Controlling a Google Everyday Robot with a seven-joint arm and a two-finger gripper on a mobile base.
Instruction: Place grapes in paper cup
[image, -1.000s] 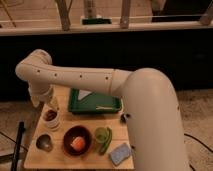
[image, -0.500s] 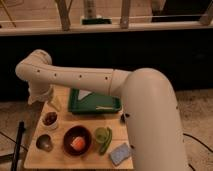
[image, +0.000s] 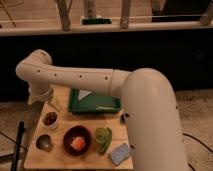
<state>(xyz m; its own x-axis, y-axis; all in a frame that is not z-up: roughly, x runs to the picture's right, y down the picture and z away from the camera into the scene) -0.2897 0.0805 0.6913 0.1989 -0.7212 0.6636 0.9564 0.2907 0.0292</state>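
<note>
A white paper cup (image: 50, 121) stands at the left of the small wooden table (image: 59, 159). Dark reddish contents that look like grapes (image: 49, 118) lie inside it. My gripper (image: 53, 103) hangs at the end of the white arm (image: 80, 80), just above and slightly behind the cup, not touching it. Nothing shows in the gripper.
A green tray (image: 95, 103) sits at the back of the table. A dark red bowl (image: 76, 141) with an orange item, a metal cup (image: 44, 143), a green cup (image: 102, 135) and a blue sponge (image: 120, 153) stand along the front. A black pole (image: 19, 145) is at the left.
The gripper has stayed still above the paper cup. The things on the table have not moved.
</note>
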